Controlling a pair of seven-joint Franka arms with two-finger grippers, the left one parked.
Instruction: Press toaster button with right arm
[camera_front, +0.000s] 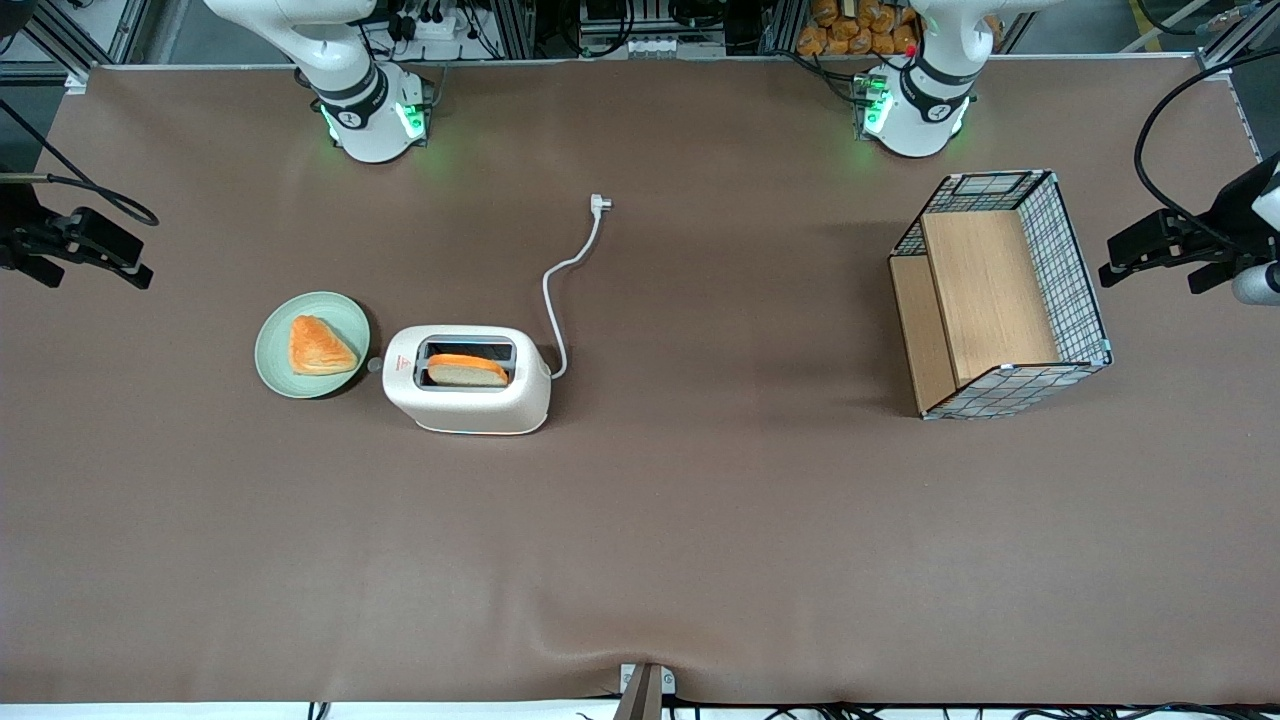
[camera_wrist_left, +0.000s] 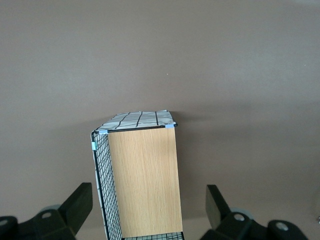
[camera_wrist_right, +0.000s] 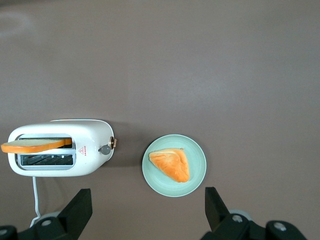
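A: Log the scene, nearest the front camera first. What do you have?

B: Bare brown tabletop (camera_front: 640, 560) nearest the camera. Then the toaster (camera_front: 467, 380), cream-white, lying toward the working arm's end. You will see one bread slice (camera_front: 467, 370) standing in the slot nearer the front camera; the other slot shows dark.

A: And the toaster button?

B: The toaster button (camera_wrist_right: 105, 149) sticks out of the toaster's short end, next to the red triangle mark (camera_wrist_right: 84, 149). That end faces a green plate (camera_front: 312, 344) just beside it, apart from the toaster body. On the plate lies a triangular pastry (camera_front: 320, 346).

A: Where is your gripper?

B: The gripper (camera_wrist_right: 145, 210) hangs high over the tabletop, well apart from the toaster, out at the working arm's end. You can read the fingers (camera_wrist_right: 75, 212) in the right wrist view: spread wide, nothing between them, plate and toaster both in sight below.

A: Cord?

B: White cord (camera_front: 565, 290) leaves the toaster's other short end and runs away from the front camera to a plug (camera_front: 600, 204) lying loose on the tabletop.

A: Anything else?

B: A wire-mesh rack with wooden shelves (camera_front: 1000, 295) toward the parked arm's end. Farthest, the right arm's base (camera_front: 365, 105), green lights on.
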